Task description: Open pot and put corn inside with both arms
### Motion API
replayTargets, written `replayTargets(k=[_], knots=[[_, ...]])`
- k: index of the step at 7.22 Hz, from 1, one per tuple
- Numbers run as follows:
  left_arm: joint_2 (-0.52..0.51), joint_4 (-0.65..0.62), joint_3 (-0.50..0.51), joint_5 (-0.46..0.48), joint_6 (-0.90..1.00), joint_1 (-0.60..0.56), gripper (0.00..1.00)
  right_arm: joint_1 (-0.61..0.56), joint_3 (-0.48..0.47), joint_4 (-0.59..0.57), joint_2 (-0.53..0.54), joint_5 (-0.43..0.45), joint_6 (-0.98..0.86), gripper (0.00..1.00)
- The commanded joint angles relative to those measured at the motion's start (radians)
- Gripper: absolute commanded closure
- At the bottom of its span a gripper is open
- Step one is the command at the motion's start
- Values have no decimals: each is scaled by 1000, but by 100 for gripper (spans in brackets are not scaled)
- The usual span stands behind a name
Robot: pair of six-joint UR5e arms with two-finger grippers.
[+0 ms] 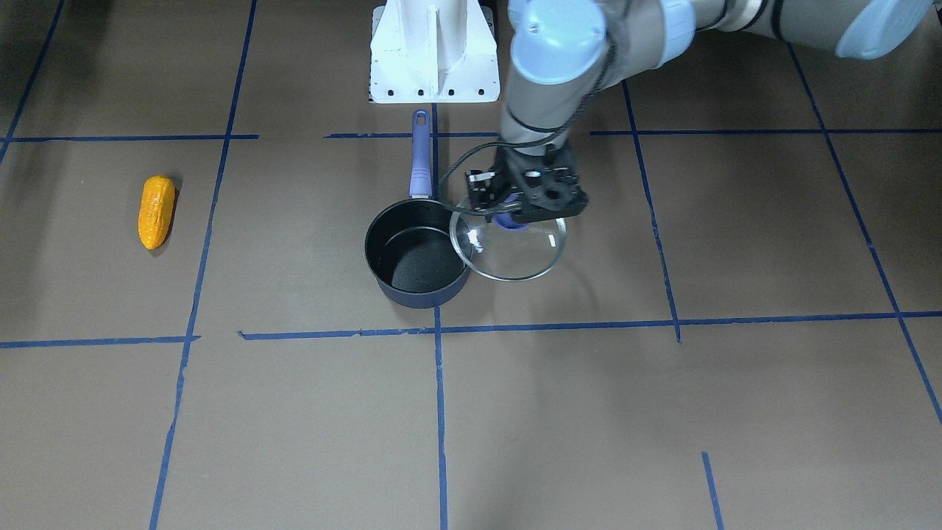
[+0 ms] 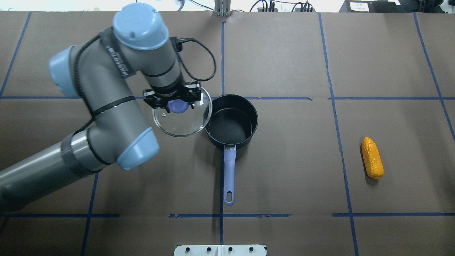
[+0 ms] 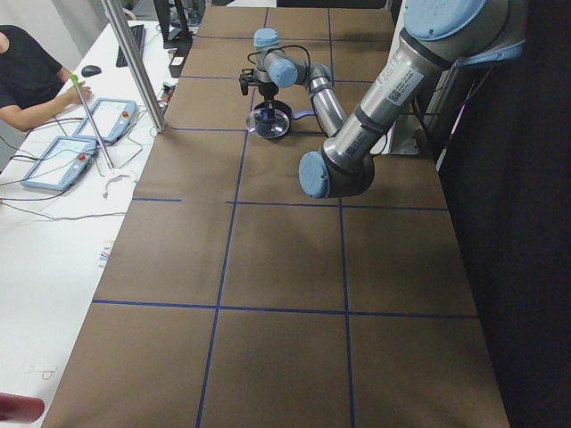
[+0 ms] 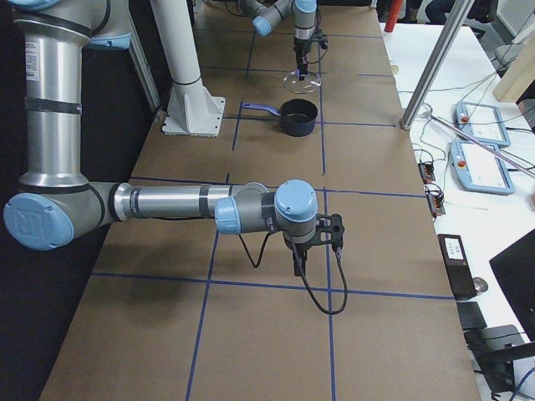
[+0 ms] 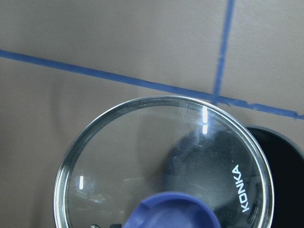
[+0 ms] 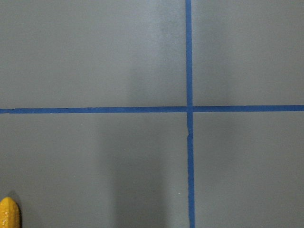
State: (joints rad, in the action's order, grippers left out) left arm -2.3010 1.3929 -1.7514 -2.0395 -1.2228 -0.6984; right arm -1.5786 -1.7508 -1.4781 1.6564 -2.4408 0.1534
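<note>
The navy pot (image 2: 231, 122) stands uncovered at the table's middle, empty, its purple-blue handle (image 2: 229, 170) pointing toward the robot. My left gripper (image 2: 176, 101) is shut on the blue knob (image 2: 177, 105) of the glass lid (image 2: 181, 122). It holds the lid just to the pot's left, the lid's edge overlapping the rim in the overhead view. The left wrist view shows the lid (image 5: 142, 161) close up. The orange-yellow corn (image 2: 372, 158) lies on the table far to the right. My right gripper (image 4: 301, 263) hangs above the table; I cannot tell whether it is open. Its wrist view catches only the corn's tip (image 6: 8, 213).
The white robot base (image 1: 434, 51) stands behind the pot handle. Blue tape lines grid the brown table (image 2: 284, 177). A metal pole (image 3: 134, 62) and a side desk with tablets (image 3: 89, 134) and a seated person border the far edge.
</note>
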Motion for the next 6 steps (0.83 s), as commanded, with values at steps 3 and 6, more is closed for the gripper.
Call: replayTargets(k=[3,6], knots=[[158,40,-66,-2,69,-16,80,237,-131,155,-1,14,499,0],[240,162,-28,2,59,-3,80,423,-133,289,-1,129,730,0]])
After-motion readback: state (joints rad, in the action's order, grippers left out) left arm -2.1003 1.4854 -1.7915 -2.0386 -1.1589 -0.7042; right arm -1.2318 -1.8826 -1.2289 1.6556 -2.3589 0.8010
